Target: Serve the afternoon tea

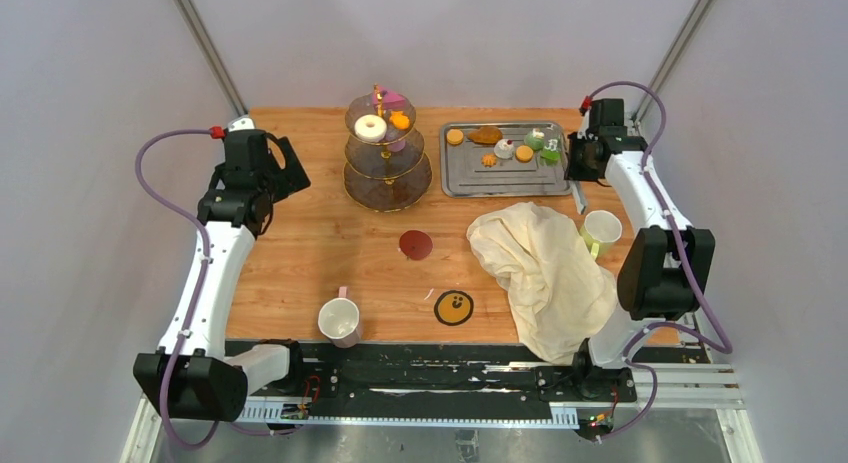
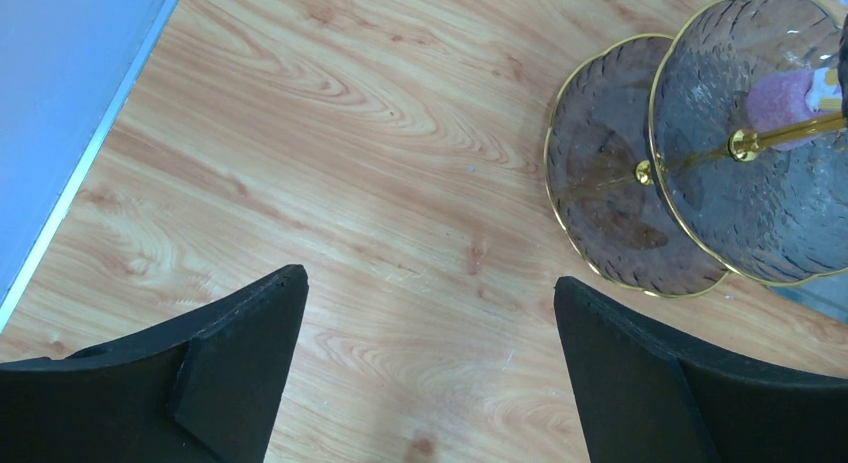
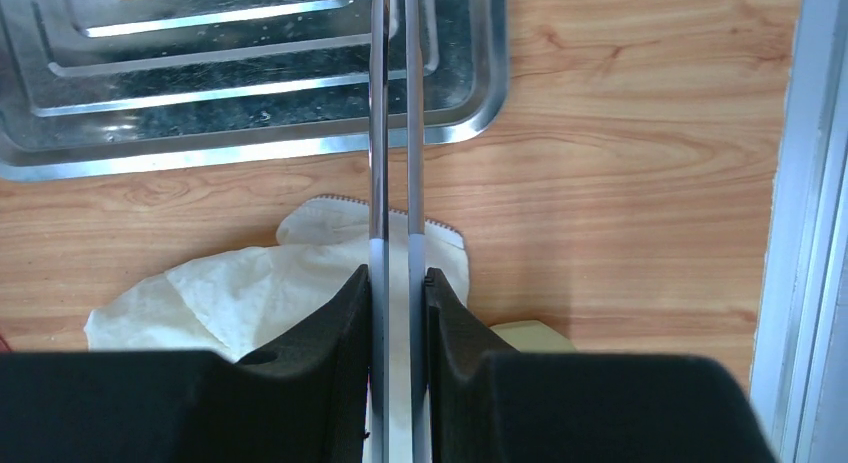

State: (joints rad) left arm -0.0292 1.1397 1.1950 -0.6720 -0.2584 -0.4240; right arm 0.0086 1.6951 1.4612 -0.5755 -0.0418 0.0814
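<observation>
Pinching metal tongs [image 3: 378, 133] in right gripper [image 3: 397, 275], blades almost pressed together over steel tray [image 3: 250, 148], tips cut off up top. Left gripper [image 2: 428, 279] spread wide, glass stand [image 2: 620, 223] upper right.

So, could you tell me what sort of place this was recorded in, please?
Probably a robotics lab test cell, not a real tearoom: the wooden table sits boxed in by plain grey walls with metal frame poles, and the left arm and right arm are bolted along its near edge.
</observation>
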